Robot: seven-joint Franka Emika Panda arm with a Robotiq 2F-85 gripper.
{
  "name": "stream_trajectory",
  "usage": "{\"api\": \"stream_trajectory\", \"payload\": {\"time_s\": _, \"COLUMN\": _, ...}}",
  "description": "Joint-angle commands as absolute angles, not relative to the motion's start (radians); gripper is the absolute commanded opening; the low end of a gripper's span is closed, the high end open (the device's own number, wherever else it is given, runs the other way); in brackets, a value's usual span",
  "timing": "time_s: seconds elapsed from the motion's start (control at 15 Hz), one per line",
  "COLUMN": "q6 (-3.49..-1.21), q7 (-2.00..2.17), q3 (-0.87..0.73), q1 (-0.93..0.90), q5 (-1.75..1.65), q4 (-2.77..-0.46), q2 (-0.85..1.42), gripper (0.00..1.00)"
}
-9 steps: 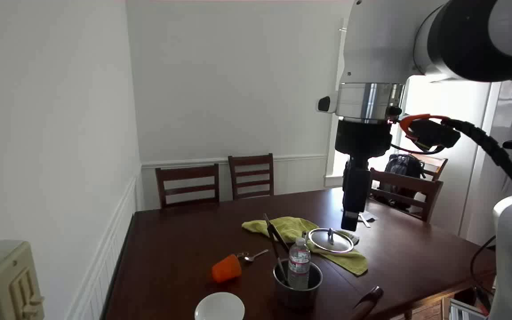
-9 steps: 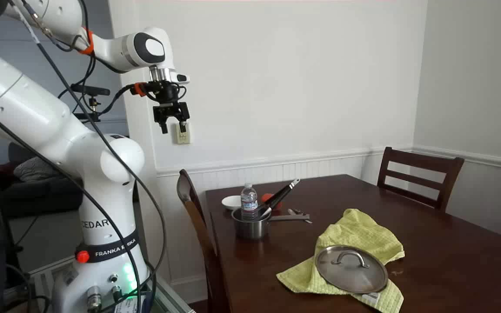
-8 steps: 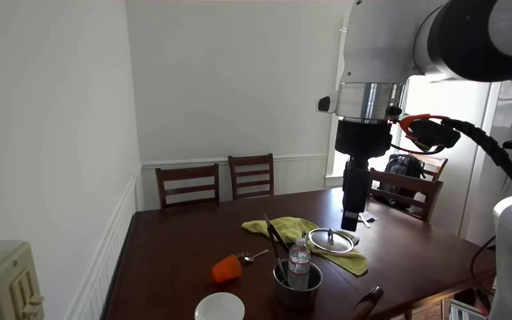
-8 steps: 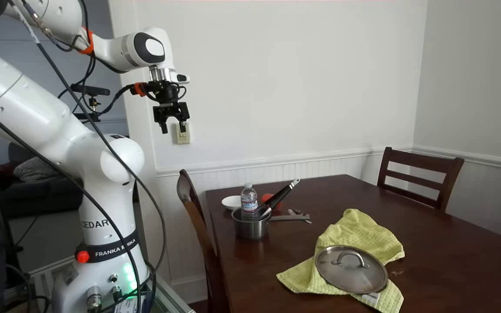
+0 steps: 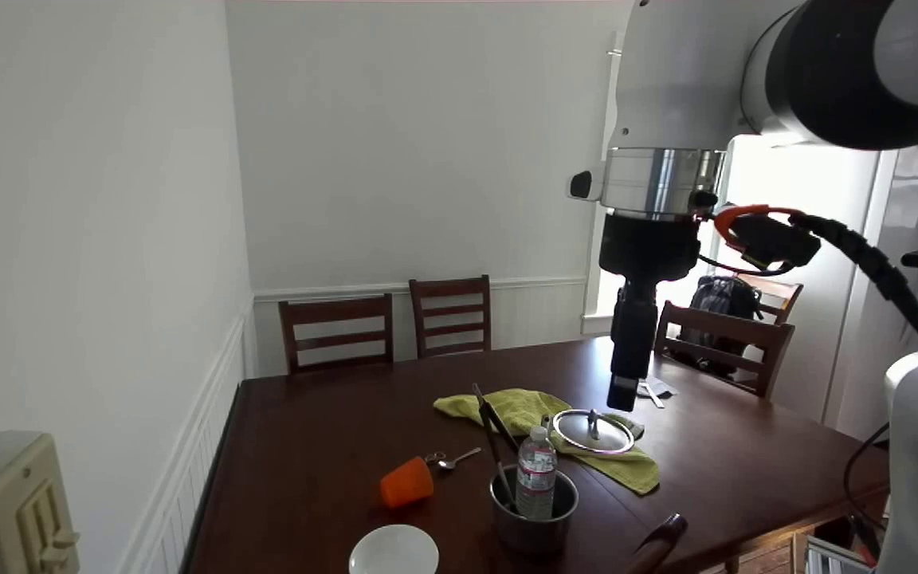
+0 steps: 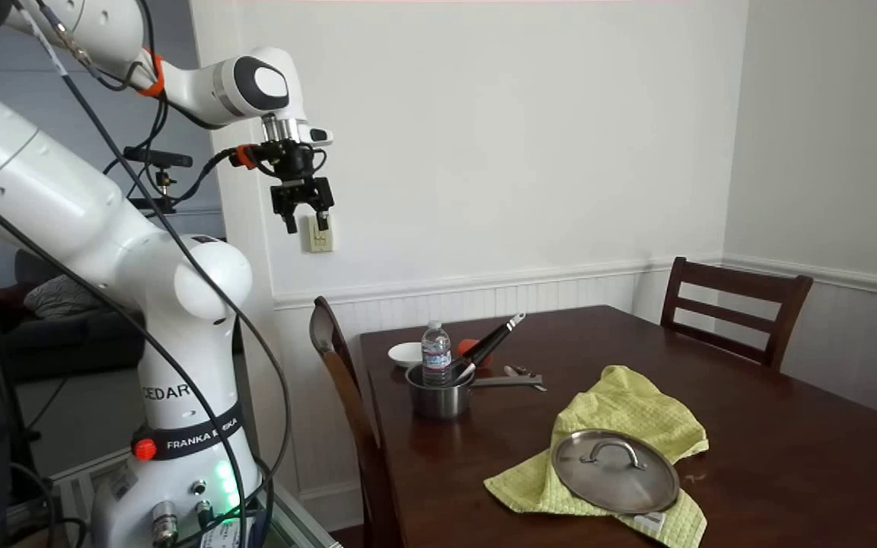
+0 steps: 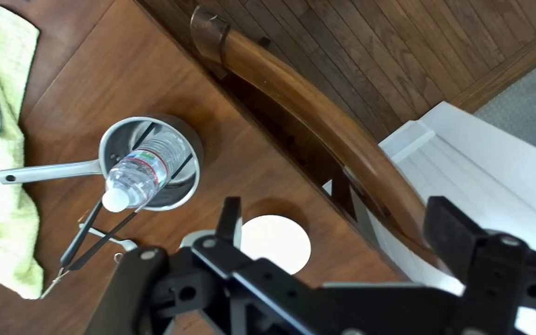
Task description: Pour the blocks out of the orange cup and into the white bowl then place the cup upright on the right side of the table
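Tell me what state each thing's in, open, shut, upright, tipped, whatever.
End effector: open, holding nothing.
Orange cup: apparently tipped on its side.
White bowl: upright, contents not discernible.
Pot: upright, uncovered.
Bottle: capped, standing in the pot.
Tongs: spread, slanting from the pot.
Cloth: rumpled.
Lid: off, handle up, on the cloth.
Spoon: lying flat.

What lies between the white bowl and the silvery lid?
From the white bowl: the metal pot, with the bottle and black-handled tongs in it, then part of the yellow-green cloth. The wrist view shows it.
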State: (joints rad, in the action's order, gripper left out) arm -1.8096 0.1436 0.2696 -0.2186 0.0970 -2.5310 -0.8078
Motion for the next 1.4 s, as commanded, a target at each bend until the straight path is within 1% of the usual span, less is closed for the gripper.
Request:
{"api": "stream_trajectory", "payload": {"time_s": 0.0, "q6": -1.872, "q7": 0.216, "q3": 0.247, "q1": -0.118, "q5": 0.016, "q4": -2.517, "q2": -0.814, "gripper": 1.0}}
{"api": "stream_trajectory", "payload": {"time_s": 0.13, "q6": -1.909, "q7": 0.207, "q3": 0.197, "q1": -0.03, "q5": -0.08, "q4": -2.497, "q2": -0.785, "gripper": 1.0}}
{"api": "stream_trajectory", "payload": {"time_s": 0.33, "q6": -1.976, "q7": 0.186, "q3": 0.124, "q1": 0.075, "q5": -0.159, "q4": -2.405, "q2": -0.655, "gripper": 1.0}}
{"api": "stream_trajectory", "payload": {"time_s": 0.47, "q6": -2.012, "q7": 0.123, "q3": 0.063, "q1": 0.076, "q5": -0.115, "q4": -2.323, "q2": -0.527, "gripper": 1.0}}
{"api": "stream_trajectory", "payload": {"time_s": 0.6, "q6": -2.025, "q7": 0.022, "q3": -0.006, "q1": 0.031, "q5": -0.028, "q4": -2.255, "q2": -0.422, "gripper": 1.0}}
{"api": "stream_trajectory", "payload": {"time_s": 0.87, "q6": -1.994, "q7": -0.096, "q3": -0.061, "q1": -0.01, "q5": 0.135, "q4": -2.074, "q2": -0.204, "gripper": 1.0}}
{"api": "stream_trajectory", "payload": {"time_s": 0.93, "q6": -2.039, "q7": -0.056, "q3": -0.035, "q1": 0.013, "q5": 0.066, "q4": -2.195, "q2": -0.315, "gripper": 1.0}}
{"api": "stream_trajectory", "payload": {"time_s": 1.13, "q6": -2.033, "q7": -0.074, "q3": -0.04, "q1": 0.006, "q5": 0.106, "q4": -2.107, "q2": -0.206, "gripper": 1.0}}
{"api": "stream_trajectory", "payload": {"time_s": 1.33, "q6": -2.024, "q7": -0.074, "q3": -0.04, "q1": 0.005, "q5": 0.109, "q4": -2.087, "q2": -0.196, "gripper": 1.0}}
